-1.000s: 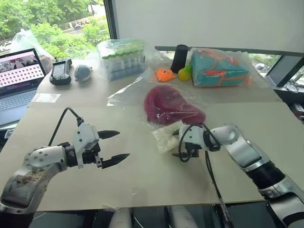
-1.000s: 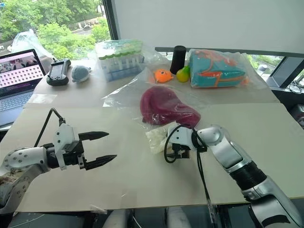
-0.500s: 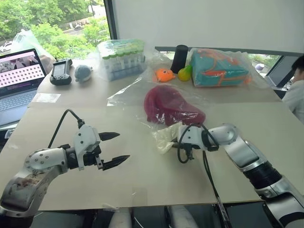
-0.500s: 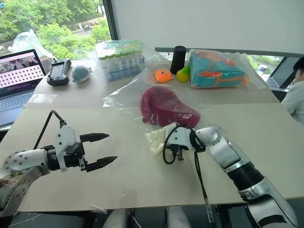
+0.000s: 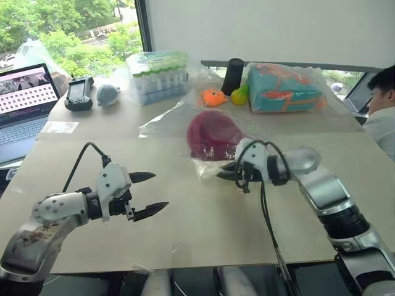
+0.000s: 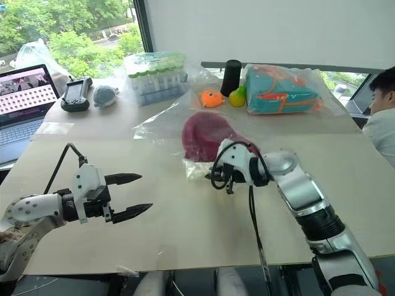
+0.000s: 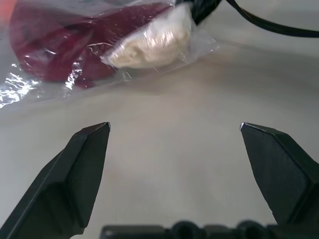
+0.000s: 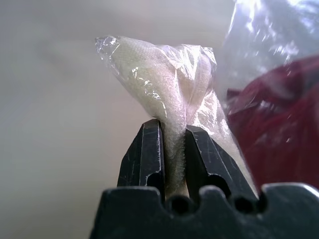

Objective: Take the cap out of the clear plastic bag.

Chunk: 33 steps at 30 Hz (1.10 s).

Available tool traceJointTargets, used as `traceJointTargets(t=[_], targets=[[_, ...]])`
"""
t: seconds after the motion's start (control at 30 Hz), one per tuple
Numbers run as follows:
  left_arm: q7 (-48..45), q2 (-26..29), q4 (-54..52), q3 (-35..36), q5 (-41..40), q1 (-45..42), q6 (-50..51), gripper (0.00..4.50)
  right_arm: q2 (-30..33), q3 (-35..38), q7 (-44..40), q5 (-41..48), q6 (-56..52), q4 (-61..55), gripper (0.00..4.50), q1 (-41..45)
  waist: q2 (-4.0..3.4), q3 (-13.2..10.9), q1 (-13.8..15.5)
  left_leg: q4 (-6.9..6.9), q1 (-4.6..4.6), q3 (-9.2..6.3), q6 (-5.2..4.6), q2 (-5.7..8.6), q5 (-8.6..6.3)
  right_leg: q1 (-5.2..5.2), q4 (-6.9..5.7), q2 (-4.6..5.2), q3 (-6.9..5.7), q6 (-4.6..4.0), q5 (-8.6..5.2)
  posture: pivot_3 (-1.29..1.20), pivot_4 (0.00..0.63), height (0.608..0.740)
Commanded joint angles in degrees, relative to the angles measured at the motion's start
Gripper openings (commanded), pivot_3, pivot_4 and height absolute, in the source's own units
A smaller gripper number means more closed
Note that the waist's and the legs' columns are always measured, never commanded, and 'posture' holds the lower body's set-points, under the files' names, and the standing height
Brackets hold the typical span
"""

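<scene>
Waiting at the lower left of the head view, the left gripper [image 5: 147, 194] has not moved, and its jaws are wide with nothing in them. Near the middle, the right gripper [image 5: 229, 172] was open a second ago. Now its jaws are pinched on the near end of the clear plastic bag [image 8: 172, 94], where a pale stuffed part sits, and it has lifted that end up off the counter [image 5: 203, 228]. The cap [image 5: 213, 132] is still inside the bag, just behind. I think the bag's mouth must be found next.
</scene>
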<state>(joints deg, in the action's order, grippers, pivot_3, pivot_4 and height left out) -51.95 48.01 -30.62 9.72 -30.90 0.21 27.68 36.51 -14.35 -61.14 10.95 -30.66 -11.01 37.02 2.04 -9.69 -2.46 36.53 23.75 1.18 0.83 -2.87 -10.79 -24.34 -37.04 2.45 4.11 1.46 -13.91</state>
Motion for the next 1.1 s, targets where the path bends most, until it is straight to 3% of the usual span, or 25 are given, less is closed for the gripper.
traceJointTargets(t=[0.03, 0.47, 0.57, 0.73, 1.1], targets=[[-0.3, 0.1, -0.9, -0.1, 0.3, -0.4, -0.8, 4.50, 0.2, 1.7, 0.8, 1.4, -1.2, -2.4, 0.76, 0.2, 0.00, 0.0, 0.0, 0.00, 0.01, 0.00, 0.00, 0.00, 0.00, 0.00, 0.00, 0.01, 0.00, 0.00, 0.00, 0.00, 0.150, 0.740], [-0.6, 0.1, -0.9, -0.1, 0.5, -0.4, -0.6, 4.50, -1.8, 6.2, 6.3, 2.6, -0.1, 2.5, 0.76, 2.7, 0.00, 0.0, -0.1, 0.01, 0.01, 0.01, 0.00, 0.01, 0.00, -0.01, -0.01, 0.00, 0.02, 0.00, 0.01, 0.00, 0.150, 0.740], [-0.6, 0.1, -0.9, -0.1, 0.4, -0.4, -0.6, 4.50, -1.8, 7.7, 6.7, 3.2, 0.0, 3.4, 0.05, 3.3, 0.00, 0.0, 0.0, 0.02, 0.01, 0.01, 0.00, 0.01, 0.00, -0.01, -0.01, 0.01, 0.01, -0.03, 0.02, 0.00, 0.150, 0.740], [-0.9, 0.2, -0.7, -0.3, 0.6, -0.5, -0.6, 4.50, -1.7, 8.3, 8.0, 1.7, 1.6, 4.8, 0.02, 4.1, 0.00, 0.0, -0.1, 0.02, 0.02, 0.00, 0.00, 0.01, 0.00, -0.01, -0.01, 0.00, 0.01, -0.05, 0.04, 0.00, 0.150, 0.740], [0.0, -0.3, -1.2, -1.2, 1.0, -0.3, -0.6, 4.50, -5.0, 11.8, 33.5, -11.8, 17.6, 35.5, 0.02, 19.5, -0.01, 0.0, -0.3, 0.08, 0.05, 0.03, 0.00, 0.02, 0.00, -0.04, -0.02, 0.00, 0.04, -0.11, 0.10, 0.00, 0.150, 0.740]])
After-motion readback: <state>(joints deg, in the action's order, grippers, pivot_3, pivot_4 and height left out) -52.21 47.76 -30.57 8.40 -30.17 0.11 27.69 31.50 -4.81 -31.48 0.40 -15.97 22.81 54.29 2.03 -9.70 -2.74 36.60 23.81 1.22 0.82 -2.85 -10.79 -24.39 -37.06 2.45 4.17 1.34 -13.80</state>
